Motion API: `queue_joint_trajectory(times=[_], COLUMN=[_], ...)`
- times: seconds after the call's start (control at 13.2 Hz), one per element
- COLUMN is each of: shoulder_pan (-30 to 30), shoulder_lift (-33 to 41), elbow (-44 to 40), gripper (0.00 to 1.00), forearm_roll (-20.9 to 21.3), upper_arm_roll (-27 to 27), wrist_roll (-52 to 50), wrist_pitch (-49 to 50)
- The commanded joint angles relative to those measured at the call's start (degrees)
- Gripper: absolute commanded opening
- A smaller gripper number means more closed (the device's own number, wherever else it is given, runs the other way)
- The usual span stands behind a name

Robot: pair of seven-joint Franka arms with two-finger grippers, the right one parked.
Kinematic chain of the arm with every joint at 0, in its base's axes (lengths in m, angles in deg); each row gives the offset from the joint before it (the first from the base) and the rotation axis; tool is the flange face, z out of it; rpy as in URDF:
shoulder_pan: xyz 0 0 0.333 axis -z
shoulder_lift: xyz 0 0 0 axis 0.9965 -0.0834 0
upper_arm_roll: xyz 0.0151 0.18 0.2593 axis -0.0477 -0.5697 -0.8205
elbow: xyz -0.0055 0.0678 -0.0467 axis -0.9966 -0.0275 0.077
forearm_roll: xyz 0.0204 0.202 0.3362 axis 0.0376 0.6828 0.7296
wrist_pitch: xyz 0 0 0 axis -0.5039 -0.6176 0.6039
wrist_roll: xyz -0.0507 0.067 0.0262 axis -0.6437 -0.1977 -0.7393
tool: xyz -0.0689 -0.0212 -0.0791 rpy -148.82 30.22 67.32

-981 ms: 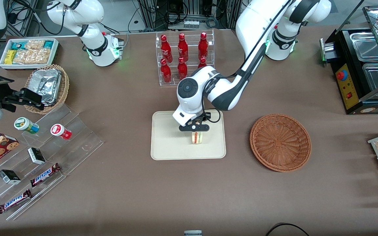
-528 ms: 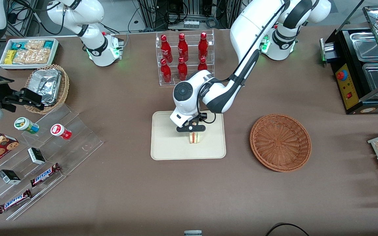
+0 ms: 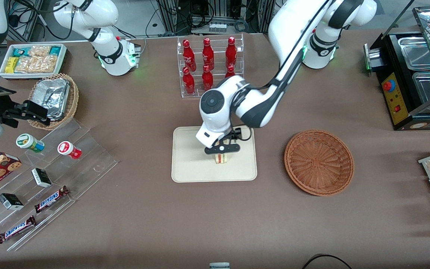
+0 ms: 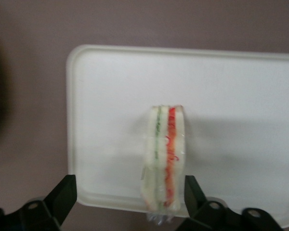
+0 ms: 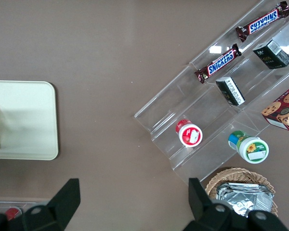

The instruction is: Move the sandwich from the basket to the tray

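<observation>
- Right now the left arm's black two-finger gripper (image 3: 222, 150) hangs over the flat cream rectangular tray (image 3: 189, 168), just above the sandwich; its fingers (image 4: 62, 195) are spread apart, one on each side of the sandwich with bare tray between, gripping nothing.
- Small triangular white-bread sandwich (image 3: 221, 158) with a pink-red and green filling stripe stands on edge on the tray, in clear wrap, at the tray's half toward the working arm's end; wrist view shows its stripe facing up (image 4: 164, 161) between the two finger tips.
- Tray (image 4: 106, 120) lies flat on the brown tablecloth (image 3: 215, 220), mid-table, holding only the sandwich.
- Round reddish-brown woven wicker basket (image 3: 318, 162) sits on the cloth well apart from the tray, toward the working arm's end, with nothing in it.
- Clear acrylic rack of red bottles (image 3: 209, 65) stands farther from the front camera than the tray.
- Lighter tan wicker basket with crumpled foil (image 3: 54, 99) and a clear stepped display with snack bars (image 3: 47, 179) sit toward the parked arm's end.
</observation>
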Motion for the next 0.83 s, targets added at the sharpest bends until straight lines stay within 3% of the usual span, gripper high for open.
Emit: queue_joint_trajectory(times=[0.0,0.3,0.53,0.75], shoulder_pan=[-5.3,-13.0,-19.7,-26.2], shoulder_lift=[9.3,20.4,29.5,36.8], elbow=[2.0,2.8,9.1,15.1], gripper=[1.00,1.00,1.00,1.00], forearm_roll=[-0.5,-0.5,-0.7,-4.5], upper_arm_roll=[0.2,0.2,0.3,0.2], wrist_roll=[-0.3,7.0,13.7,23.7], wrist_pitch=[6.5,20.1,21.4,21.4])
